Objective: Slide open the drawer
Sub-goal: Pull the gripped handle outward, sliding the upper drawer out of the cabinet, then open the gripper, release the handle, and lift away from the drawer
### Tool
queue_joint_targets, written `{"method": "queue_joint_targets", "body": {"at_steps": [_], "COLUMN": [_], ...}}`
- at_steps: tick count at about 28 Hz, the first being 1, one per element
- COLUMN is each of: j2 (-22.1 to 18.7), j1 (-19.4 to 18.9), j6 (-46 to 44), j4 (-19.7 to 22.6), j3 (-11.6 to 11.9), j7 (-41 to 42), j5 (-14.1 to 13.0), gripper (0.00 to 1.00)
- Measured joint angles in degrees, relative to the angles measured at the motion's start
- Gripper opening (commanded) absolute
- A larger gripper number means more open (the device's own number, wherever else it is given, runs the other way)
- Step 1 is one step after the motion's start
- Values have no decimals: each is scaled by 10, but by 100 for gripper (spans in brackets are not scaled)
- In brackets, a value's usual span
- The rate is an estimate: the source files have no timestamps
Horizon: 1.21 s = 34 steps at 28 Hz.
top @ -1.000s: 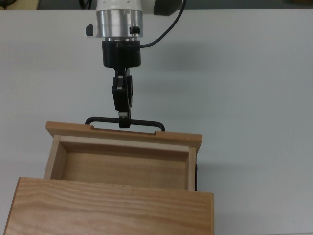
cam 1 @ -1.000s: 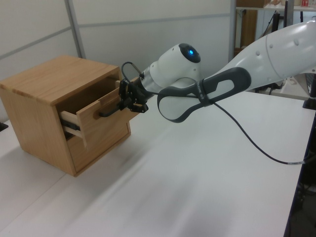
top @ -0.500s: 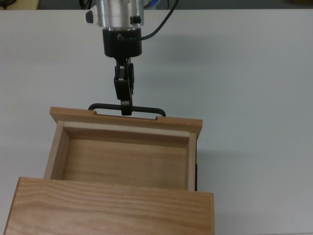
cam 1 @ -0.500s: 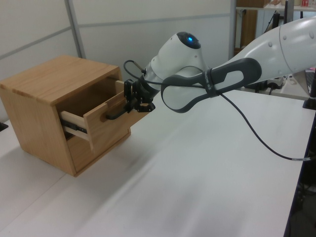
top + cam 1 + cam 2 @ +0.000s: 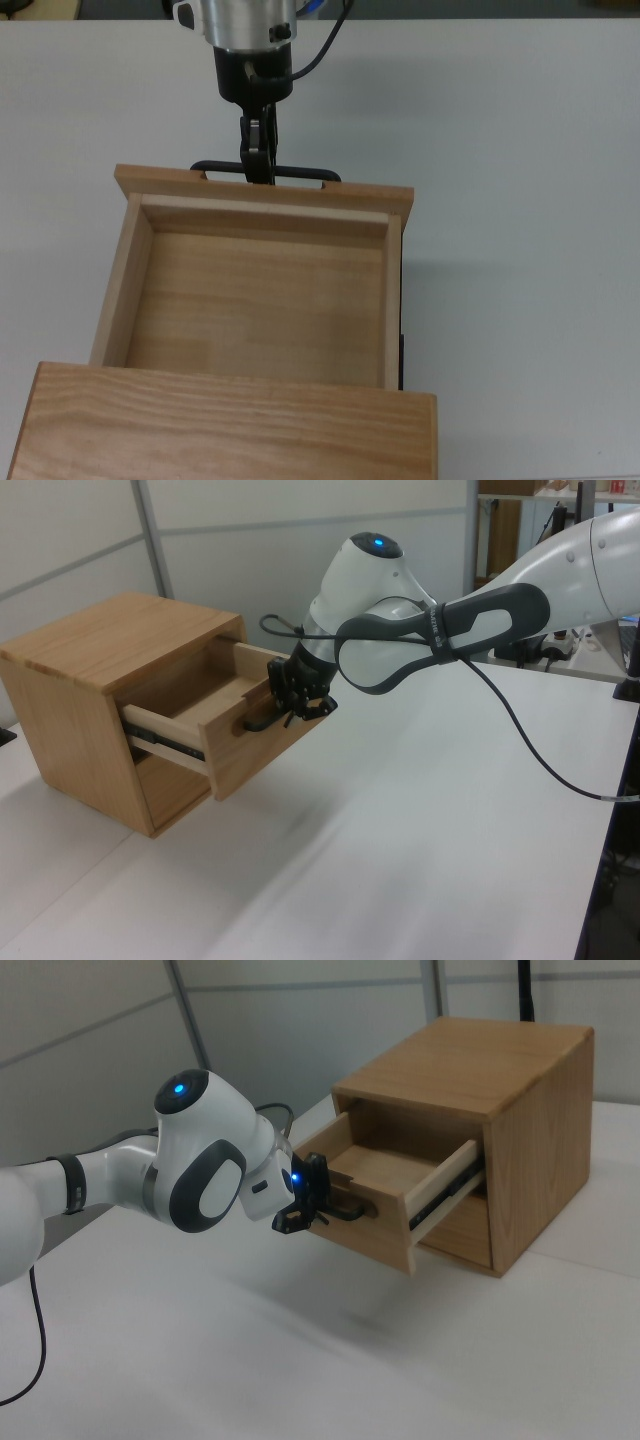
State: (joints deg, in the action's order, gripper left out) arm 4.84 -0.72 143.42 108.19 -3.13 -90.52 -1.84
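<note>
Since the frames a second and half a second back, drawer has travelled well out of cabinet: in the top view its front panel now sits much nearer the picture's top, and far more of the bare inner floor shows between that panel and the cabinet top slab. Gripper has retreated with it, wrist now partly cut off at the top edge. Fingers are closed narrow on the black bar handle, gripping near its middle; a central hold presumably keeps the pull in line with the slides so the box does not rack. Arm slants down to the handle, approaching from the front, which suits a straight horizontal draw. Left view shows the dark side rail exposed along the drawer's flank. Drawer stands extended over table; judged largely open, nothing inside.
</note>
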Motion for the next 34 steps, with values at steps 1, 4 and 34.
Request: {"method": "queue_joint_targets", "body": {"at_steps": [1,4,34], "j2": [-2,-9,-69], "j1": [0,0,2], "j6": [-5,-24,-179], "j4": [0,0,-17], "j3": [0,0,4], "j7": [0,0,-1], "j5": [0,0,0], "gripper": [0,0,0]}}
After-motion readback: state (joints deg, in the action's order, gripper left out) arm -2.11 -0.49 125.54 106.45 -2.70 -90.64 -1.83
